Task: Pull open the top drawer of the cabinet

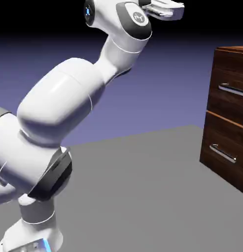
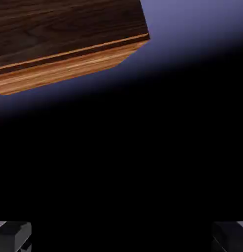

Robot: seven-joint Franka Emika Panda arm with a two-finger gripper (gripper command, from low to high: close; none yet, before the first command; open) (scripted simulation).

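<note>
Worktop: flat, plain matte grey, no pattern visible. Far edge runs across behind the arm, rising slightly toward the exterior view's right, blue-violet beyond it. Robot base, white, stands on it at the exterior view's lower left, blue light strip on it, partly cut off by the frame. Dark brown wood-grain cabinet stands upright on it at the exterior view's right, also cut off by the frame. Base and cabinet well apart, bare grey surface between. Worktop can't be made out in hand view.
</note>
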